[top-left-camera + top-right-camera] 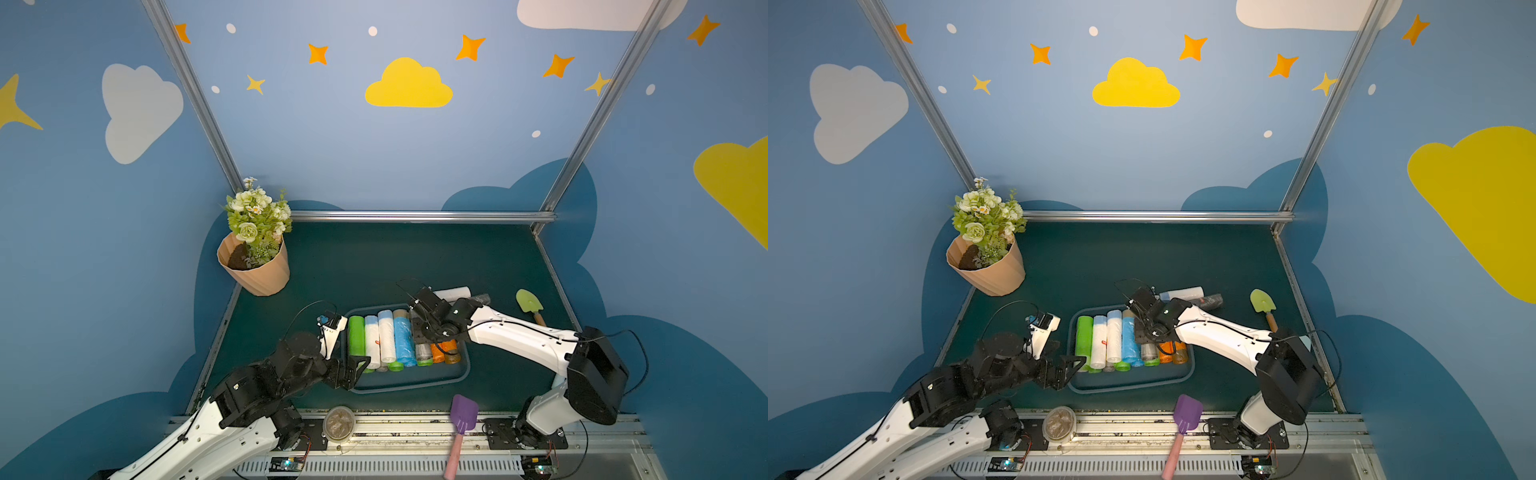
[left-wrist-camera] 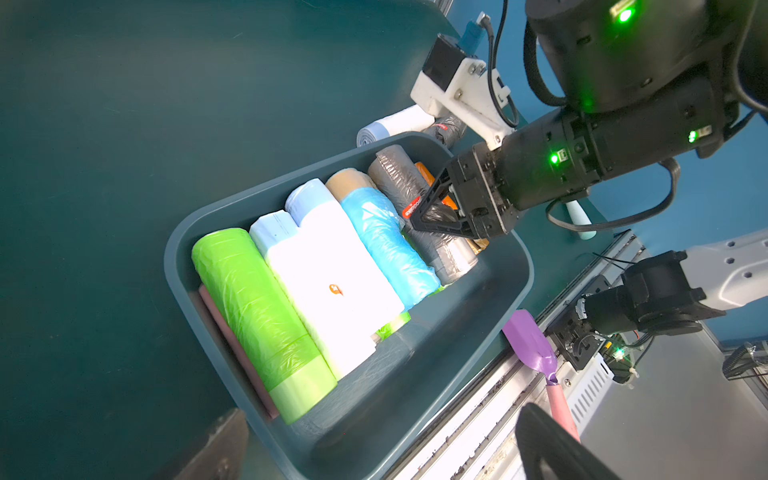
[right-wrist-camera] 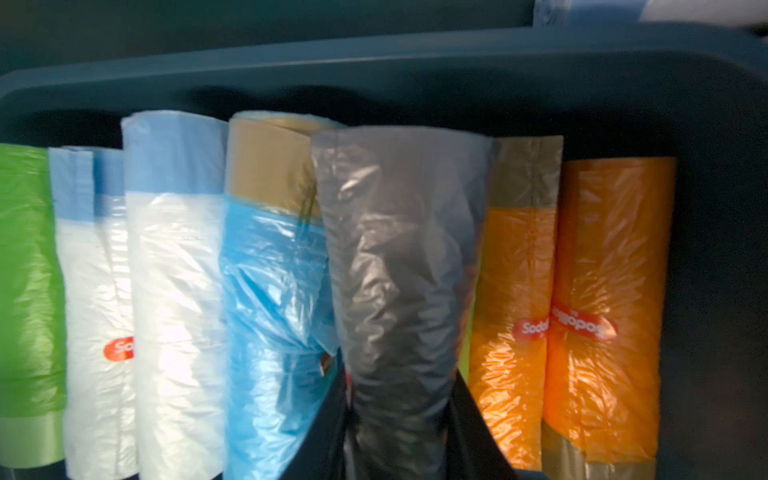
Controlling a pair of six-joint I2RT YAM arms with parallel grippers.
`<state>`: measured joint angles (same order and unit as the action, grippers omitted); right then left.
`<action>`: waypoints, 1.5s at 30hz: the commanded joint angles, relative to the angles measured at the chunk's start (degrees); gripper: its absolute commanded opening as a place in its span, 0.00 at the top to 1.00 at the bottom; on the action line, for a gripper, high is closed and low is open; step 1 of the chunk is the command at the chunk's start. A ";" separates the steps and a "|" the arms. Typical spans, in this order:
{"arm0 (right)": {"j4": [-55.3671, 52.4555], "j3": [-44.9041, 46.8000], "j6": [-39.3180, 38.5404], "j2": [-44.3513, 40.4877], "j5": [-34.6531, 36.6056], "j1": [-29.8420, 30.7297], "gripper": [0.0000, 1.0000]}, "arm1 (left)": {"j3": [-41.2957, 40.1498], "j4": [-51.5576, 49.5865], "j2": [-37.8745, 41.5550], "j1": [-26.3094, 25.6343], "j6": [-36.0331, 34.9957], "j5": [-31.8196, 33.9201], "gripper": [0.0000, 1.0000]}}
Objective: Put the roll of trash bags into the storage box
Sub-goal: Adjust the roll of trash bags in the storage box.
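Right wrist view gives me the clearest look: the right gripper [image 3: 399, 440] has its black fingers [image 3: 328, 440] pressed in on either side of the grey roll [image 3: 399, 257], so I read the jaws as nearly closed and gripping it. The roll is inside the storage box [image 3: 374, 62]. Its long axis runs parallel to the rolls already packed there, and its free end points at the box's far wall. It sits between the blue roll [image 3: 270, 316] and the nearer orange roll [image 3: 511, 316], overlapping the edges of both. I cannot tell whether it rests on them or hangs just above. From the left wrist view I see the same grey roll [image 2: 399, 174] lined up with its neighbours, with the right gripper [image 2: 440, 214] clamped around the middle of its length. In both top views the right arm hides most of the roll, and the rolls run from the robot side toward the back of the table. My left gripper [image 1: 353, 372] hovers over the box's near corner on its own side, jaws spread wide and holding nothing. Two more rolls, one white [image 1: 455, 293] and one dark [image 1: 480, 298], lie on the table just beyond the far rim [image 1: 374, 309].
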<state>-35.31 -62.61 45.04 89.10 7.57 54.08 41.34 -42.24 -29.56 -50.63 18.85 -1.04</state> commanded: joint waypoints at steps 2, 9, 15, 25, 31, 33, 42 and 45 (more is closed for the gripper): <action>-0.02 2.03 3.38 1.63 -1.31 -0.59 0.72 | -0.12 0.84 -0.16 0.21 -0.74 -0.55 0.00; -0.08 2.06 3.66 2.88 -1.42 -0.68 0.67 | -0.21 0.93 -0.10 0.23 -0.73 -0.80 0.00; -0.80 1.62 2.45 2.79 -1.52 -0.82 0.56 | -0.21 1.10 -0.23 0.18 -0.75 -1.20 0.00; -3.60 1.17 0.73 -2.87 1.27 -0.69 0.42 | -0.36 1.95 -1.25 0.23 -0.97 -3.96 0.00; -3.74 0.88 -1.42 -6.04 1.13 -0.99 0.38 | -0.48 2.92 -1.79 0.19 -1.28 -5.63 0.00; -4.27 0.77 -1.79 -6.86 1.40 -1.41 0.37 | -0.39 3.66 -2.30 0.19 -1.36 -6.08 0.00; -3.94 8.22 -6.13 -17.06 -1.06 -19.47 0.35 | 7.90 9.89 -15.94 0.04 -3.37 -7.75 0.00; -2.34 11.47 -6.97 -19.78 -3.61 -27.35 0.32 | 13.15 10.28 -22.59 0.02 -6.54 -8.29 0.00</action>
<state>-37.91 -53.39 40.03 71.02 6.42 30.20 50.41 -34.92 -48.95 -50.63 16.01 -8.27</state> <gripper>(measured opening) 0.681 0.999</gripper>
